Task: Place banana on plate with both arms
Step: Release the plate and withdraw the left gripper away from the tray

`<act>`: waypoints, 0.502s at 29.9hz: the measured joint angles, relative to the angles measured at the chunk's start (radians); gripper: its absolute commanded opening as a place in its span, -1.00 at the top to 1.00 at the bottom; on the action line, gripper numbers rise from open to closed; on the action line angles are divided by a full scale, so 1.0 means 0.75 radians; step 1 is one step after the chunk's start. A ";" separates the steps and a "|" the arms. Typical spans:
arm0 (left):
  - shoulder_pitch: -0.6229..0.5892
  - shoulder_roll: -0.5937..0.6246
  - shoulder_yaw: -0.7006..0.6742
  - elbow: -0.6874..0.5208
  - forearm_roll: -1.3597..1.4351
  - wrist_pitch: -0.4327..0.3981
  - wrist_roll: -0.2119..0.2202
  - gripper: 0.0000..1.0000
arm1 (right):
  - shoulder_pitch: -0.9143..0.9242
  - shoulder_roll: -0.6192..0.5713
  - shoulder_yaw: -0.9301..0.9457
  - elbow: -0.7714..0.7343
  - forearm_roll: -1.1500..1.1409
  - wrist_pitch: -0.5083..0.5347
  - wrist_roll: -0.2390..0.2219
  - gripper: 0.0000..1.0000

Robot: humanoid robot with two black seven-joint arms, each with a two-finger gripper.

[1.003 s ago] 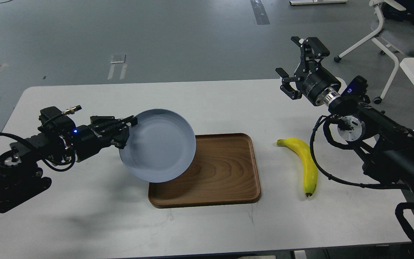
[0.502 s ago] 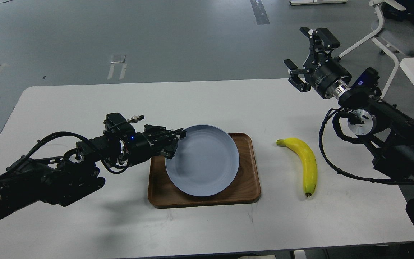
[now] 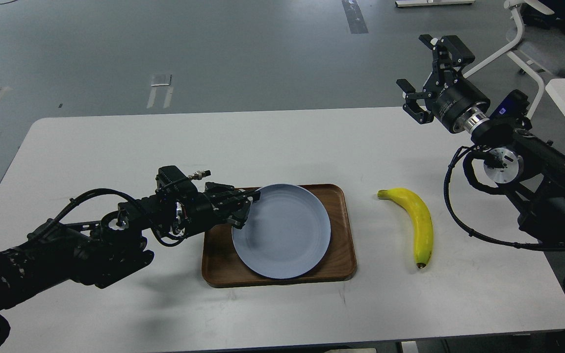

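Banana, curved, bright yellow and dark at its near tip, lies alone on the white rectangular table, to the right of the rectangular brown wooden tray and apart from it. Inside that tray sits the round, shallow, pale blue-grey plate, which holds nothing; it fills most of the tray's width, with bare wood showing mainly along the left side and at the right corners. At the plate's upper-left rim is the left gripper, the black two-finger end of the left arm reaching in low across the table; its fingers are opening at the plate's rim, letting go of the plate. Whether the plate lies fully flat on the tray or is tilted slightly cannot be told from the head view. Raised well above the table's far right corner, the right gripper hangs with its black fingers spread wide and nothing between them, well apart from the banana. Both arms are cut off at the edges of the view, and a white chair on the grey floor is partly out of view at upper right.
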 measured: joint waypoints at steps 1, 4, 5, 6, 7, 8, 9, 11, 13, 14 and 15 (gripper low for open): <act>0.000 -0.003 -0.001 0.009 -0.003 0.002 0.000 -0.44 | -0.001 0.000 0.000 0.000 0.000 -0.001 0.000 -1.00; -0.010 -0.006 -0.010 0.020 -0.052 0.026 0.000 -0.89 | -0.003 0.000 0.000 -0.001 0.000 -0.001 0.000 -1.00; -0.014 -0.007 -0.012 0.021 -0.079 0.035 0.000 -0.95 | -0.004 0.000 0.000 -0.001 -0.001 -0.001 0.000 -1.00; -0.016 -0.007 -0.014 0.021 -0.113 0.043 0.000 -0.95 | -0.004 0.000 0.000 -0.001 -0.001 -0.002 0.000 -1.00; -0.018 -0.009 -0.017 0.021 -0.159 0.054 0.000 -0.95 | -0.004 0.000 0.000 -0.001 -0.001 -0.002 0.000 -1.00; -0.022 -0.016 -0.019 0.021 -0.219 0.065 0.000 -0.95 | -0.004 0.000 0.000 -0.002 -0.001 -0.002 0.000 -1.00; -0.027 -0.025 -0.019 0.021 -0.282 0.072 0.000 -0.95 | -0.004 0.000 0.000 -0.002 -0.001 -0.002 0.000 -1.00; -0.048 -0.044 -0.020 0.019 -0.420 0.081 0.000 -0.95 | -0.006 -0.002 -0.002 -0.002 -0.001 -0.002 0.000 -1.00; -0.071 -0.047 -0.024 0.015 -0.527 0.085 0.000 -0.95 | -0.006 -0.012 -0.007 -0.001 -0.001 -0.001 0.000 -1.00; -0.089 -0.045 -0.026 0.007 -0.590 0.085 0.000 -0.95 | -0.006 -0.021 -0.014 0.002 -0.005 0.001 0.000 -1.00; -0.120 -0.039 -0.031 -0.004 -0.670 0.085 0.000 -0.95 | -0.006 -0.037 -0.028 0.012 -0.014 0.004 0.002 -1.00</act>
